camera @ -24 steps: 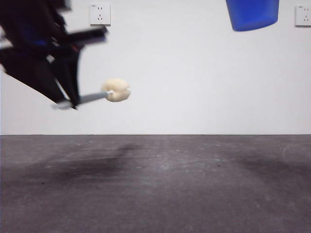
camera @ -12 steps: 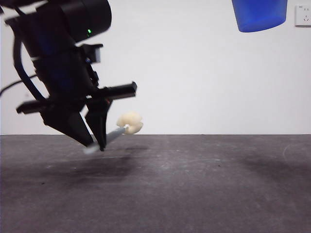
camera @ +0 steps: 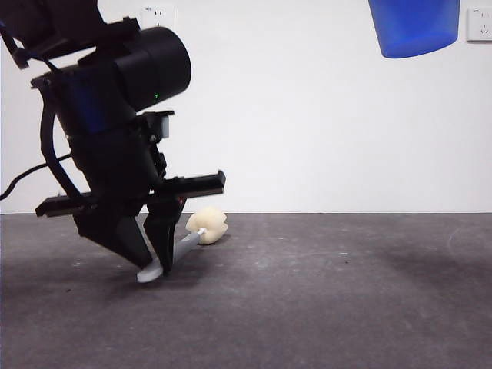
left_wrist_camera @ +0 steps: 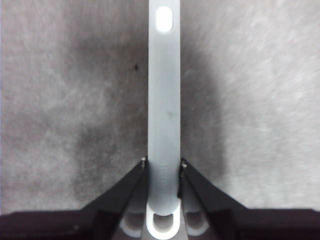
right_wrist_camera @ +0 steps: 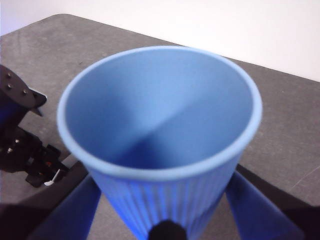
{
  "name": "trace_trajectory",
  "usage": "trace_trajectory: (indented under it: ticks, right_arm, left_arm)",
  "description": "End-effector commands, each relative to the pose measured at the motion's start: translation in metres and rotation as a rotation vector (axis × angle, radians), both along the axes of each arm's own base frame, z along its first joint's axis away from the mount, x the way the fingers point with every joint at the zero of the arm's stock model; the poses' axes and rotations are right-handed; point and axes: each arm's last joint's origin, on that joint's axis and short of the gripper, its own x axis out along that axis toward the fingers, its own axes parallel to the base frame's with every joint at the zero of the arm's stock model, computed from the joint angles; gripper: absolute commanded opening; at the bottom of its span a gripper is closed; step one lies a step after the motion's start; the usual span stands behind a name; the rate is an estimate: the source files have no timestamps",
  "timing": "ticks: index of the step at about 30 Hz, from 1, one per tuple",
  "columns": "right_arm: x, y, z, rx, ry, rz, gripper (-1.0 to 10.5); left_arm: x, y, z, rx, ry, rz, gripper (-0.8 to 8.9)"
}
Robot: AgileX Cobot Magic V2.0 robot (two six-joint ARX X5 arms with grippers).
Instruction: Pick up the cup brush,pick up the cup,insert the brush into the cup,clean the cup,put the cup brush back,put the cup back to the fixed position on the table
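On the dark grey matte bench (camera: 323,307), the left claw (camera: 154,265) sits low, clenched on the slim grey handle of the cream-yellow sponge-headed cup brush (camera: 188,244), whose handle end is just above the bench while the sponge head lies beyond. High above the bench, the right claw (right_wrist_camera: 165,220) grasps the ribbed blue plastic cup (camera: 413,27), its mouth open.

we log the table (camera: 323,300) as dark grey, matt, faintly grainy with pale scuffs. the cup brush (left_wrist_camera: 164,115) handle looks like smooth pale grey plastic with a dull sheen; its cream head, lower left of the front view, looks soft and spongy. the cup (right_wrist_camera: 165,150) reads as blue plastic, finely ribbed wall, smooth rim band, semi-matt inside.
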Motion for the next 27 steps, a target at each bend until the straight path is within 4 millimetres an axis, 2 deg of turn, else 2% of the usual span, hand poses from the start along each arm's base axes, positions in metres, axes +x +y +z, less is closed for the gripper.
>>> trace_trajectory:
  ticks: [1, 5, 9, 11, 16, 20, 23, 27]
  right_arm:
    - [-0.001, 0.000, 0.003, 0.051, 0.006, -0.013, -0.1]
    - [-0.001, 0.000, 0.003, 0.058, 0.010, -0.016, -0.1]
    - [0.001, 0.001, 0.002, 0.053, 0.015, -0.015, -0.1]
    - [0.002, 0.002, 0.000, 0.047, 0.020, -0.016, -0.1]
    - [0.011, 0.011, -0.002, 0.069, -0.001, -0.018, -0.1]
    - [0.023, 0.020, -0.008, 0.089, -0.014, -0.018, -0.1]
    - [0.036, 0.026, -0.020, 0.075, 0.010, -0.021, -0.1]
    - [0.057, 0.031, -0.049, 0.066, 0.041, -0.043, -0.1]
  left_arm:
    - [-0.001, -0.001, -0.010, 0.017, 0.026, 0.002, -0.09]
    - [-0.001, -0.002, -0.011, 0.017, 0.029, -0.002, 0.18]
    - [-0.002, -0.002, -0.012, 0.017, 0.041, -0.008, 2.90]
    - [-0.003, -0.002, -0.012, 0.009, 0.064, -0.023, 3.86]
    - [-0.008, 0.001, -0.011, 0.037, 0.102, -0.067, 3.86]
    - [-0.011, 0.003, -0.001, 0.042, 0.088, -0.084, 3.86]
    - [-0.015, 0.006, 0.014, 0.029, 0.057, -0.101, 3.86]
    - [-0.027, 0.012, 0.040, 0.012, 0.012, -0.144, 3.86]
